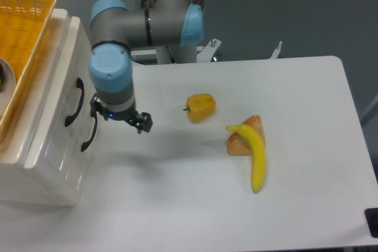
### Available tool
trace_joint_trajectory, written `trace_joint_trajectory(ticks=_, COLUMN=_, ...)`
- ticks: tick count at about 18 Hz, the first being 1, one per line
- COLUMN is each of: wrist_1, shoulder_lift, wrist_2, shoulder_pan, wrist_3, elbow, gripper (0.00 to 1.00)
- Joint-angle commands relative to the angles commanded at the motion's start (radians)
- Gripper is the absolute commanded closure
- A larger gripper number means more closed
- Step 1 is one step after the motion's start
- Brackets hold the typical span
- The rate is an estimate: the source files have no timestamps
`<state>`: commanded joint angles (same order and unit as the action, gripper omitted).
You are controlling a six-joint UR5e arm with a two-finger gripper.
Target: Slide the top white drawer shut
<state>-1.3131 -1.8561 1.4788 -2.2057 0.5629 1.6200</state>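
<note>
The top white drawer (66, 75) is the upper front panel of the cream cabinet at the left, with a curved black handle (74, 102). Its front looks level with the lower drawer (80, 157) beneath it. My gripper (120, 117) hangs just right of the cabinet front, apart from both handles, pointing down at the table. Its fingers are mostly hidden under the blue wrist; black fingertips stick out to the left and right. Nothing is visibly held.
A yellow woven basket (23, 33) sits on top of the cabinet. On the table lie a yellow pepper (201, 107) and a banana (254, 154) resting across a peach-coloured piece (243, 140). The lower drawer's handle (90, 134) is close to my gripper.
</note>
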Motion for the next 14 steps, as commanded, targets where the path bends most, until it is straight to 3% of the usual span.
trace_joint_trajectory(ticks=9, wrist_1=0.0, shoulder_lift=0.003, wrist_2=0.005, shoulder_pan=-0.121, wrist_3=0.173, elbow=-0.011, gripper=0.0)
trace_joint_trajectory(ticks=14, wrist_1=0.0, shoulder_lift=0.025, wrist_2=0.002, shoulder_pan=-0.247, wrist_3=0.273, elbow=-0.012, gripper=0.0)
